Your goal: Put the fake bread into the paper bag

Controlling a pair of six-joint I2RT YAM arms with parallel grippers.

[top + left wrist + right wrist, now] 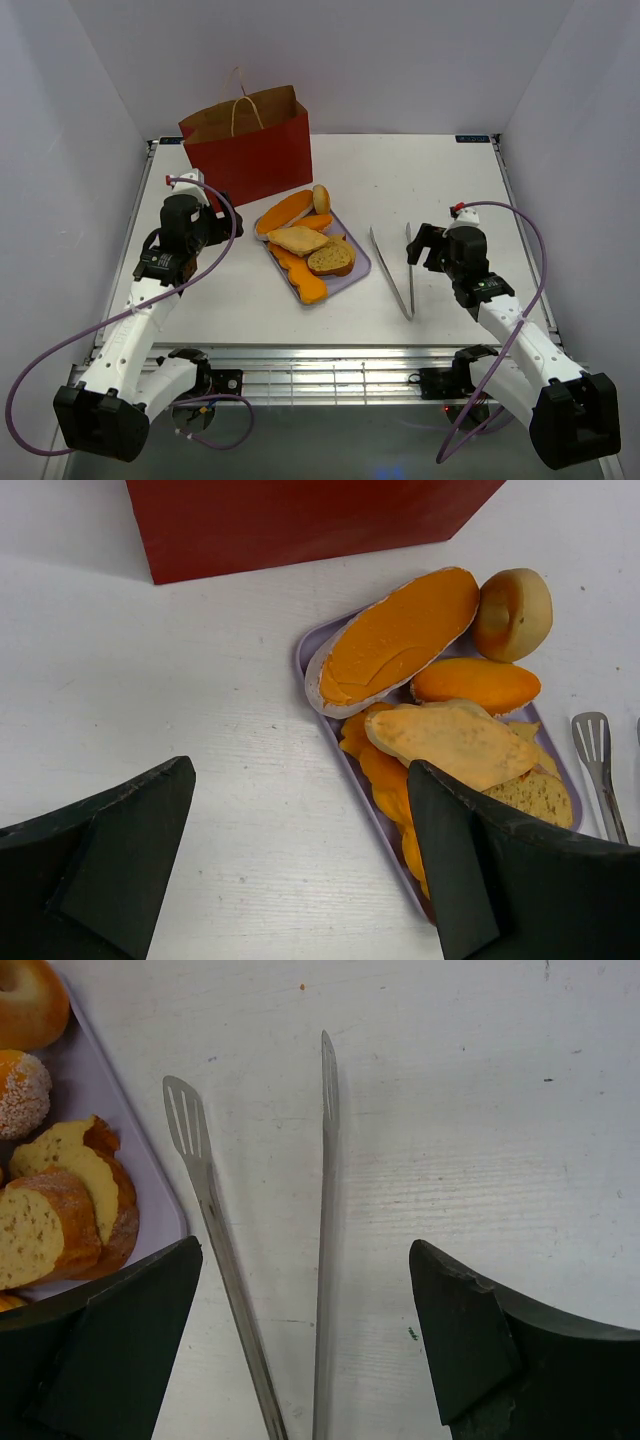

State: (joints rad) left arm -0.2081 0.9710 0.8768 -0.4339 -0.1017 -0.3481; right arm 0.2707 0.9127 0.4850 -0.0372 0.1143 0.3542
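The left gripper (300,770) hangs over bare table (430,180), fingers spread wide and empty. Beyond it the paper bag (250,150) stands near the far edge. Only the top view shows its open mouth; the left wrist view shows just its red base. The fake bread (305,240) lies piled on the lavender tray (85,1070) at mid-table, near the bag. The tongs (325,1210) lie to the right, their slotted tips clearest in the right wrist view. The right gripper (305,1250) hovers above them, wide open, touching nothing.
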